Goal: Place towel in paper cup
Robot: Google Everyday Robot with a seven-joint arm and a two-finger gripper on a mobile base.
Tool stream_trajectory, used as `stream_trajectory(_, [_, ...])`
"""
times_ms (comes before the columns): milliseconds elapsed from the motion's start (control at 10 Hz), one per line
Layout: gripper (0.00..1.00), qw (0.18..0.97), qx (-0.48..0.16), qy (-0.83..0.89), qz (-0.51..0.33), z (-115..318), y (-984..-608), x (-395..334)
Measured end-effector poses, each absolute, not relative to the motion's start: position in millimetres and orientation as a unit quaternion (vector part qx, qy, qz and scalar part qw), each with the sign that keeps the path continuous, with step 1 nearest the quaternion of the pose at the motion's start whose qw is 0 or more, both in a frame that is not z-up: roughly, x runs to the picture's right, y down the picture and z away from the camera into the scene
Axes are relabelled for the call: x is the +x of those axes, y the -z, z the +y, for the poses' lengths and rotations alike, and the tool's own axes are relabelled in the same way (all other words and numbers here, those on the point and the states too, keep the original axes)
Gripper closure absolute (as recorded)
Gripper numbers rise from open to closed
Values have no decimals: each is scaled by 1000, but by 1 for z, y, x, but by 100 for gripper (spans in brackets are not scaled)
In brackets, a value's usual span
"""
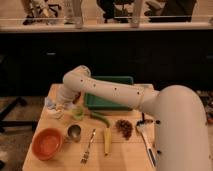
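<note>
- Gripper [59,106] was low over the left-rear part of the wood table [122,155], at the end of the white arm [112,91]. The arm reached across from the robot body [180,130] at lower right of view.
- Gripper spread or clamped: couldn't tell, since the wrist hid that end.
- Towel [50,103] was a pale bluish-white crumpled lump right at the gripper's left side in view, touching it or nearly so. Couldn't tell if it was actually held.
- Paper cup [57,115] was a small pale shape on the table just below the gripper, outline vague. The towel sat above and beside it, not clearly inside.
- Green tray [100,103] sat at the table's rear center, w/ the arm crossing over it.
- Small green cup [77,113] stood just right of the gripper, in front of the tray's left corner.
- Metal cup [74,132] stood near the orange bowl [47,143], which was at front left.
- Fork [89,145] lay front center, and just right of it was a long yellow item [107,141]. Banana or corn, couldn't tell.
- Curved green veg [100,118] lay between the green cup and a brown cluster [124,127].
- Long utensil [146,137] lay at the table's right edge, next to the robot body.
</note>
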State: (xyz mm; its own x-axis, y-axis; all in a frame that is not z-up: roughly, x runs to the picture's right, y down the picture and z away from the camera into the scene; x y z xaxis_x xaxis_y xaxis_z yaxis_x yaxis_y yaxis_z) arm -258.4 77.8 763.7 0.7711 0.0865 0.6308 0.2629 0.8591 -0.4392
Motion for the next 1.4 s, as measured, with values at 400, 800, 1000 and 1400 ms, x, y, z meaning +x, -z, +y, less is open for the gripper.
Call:
stream_trajectory(400, [100, 902, -262, 50, -341, 73, -766, -265])
stream_trajectory(800, [100, 902, -262, 50, -340, 73, -766, -264])
stream_trajectory(1000, [100, 902, -262, 50, -340, 73, -766, -264])
stream_trajectory(1400, [100, 901, -262, 51, -342, 73, -767, -265])
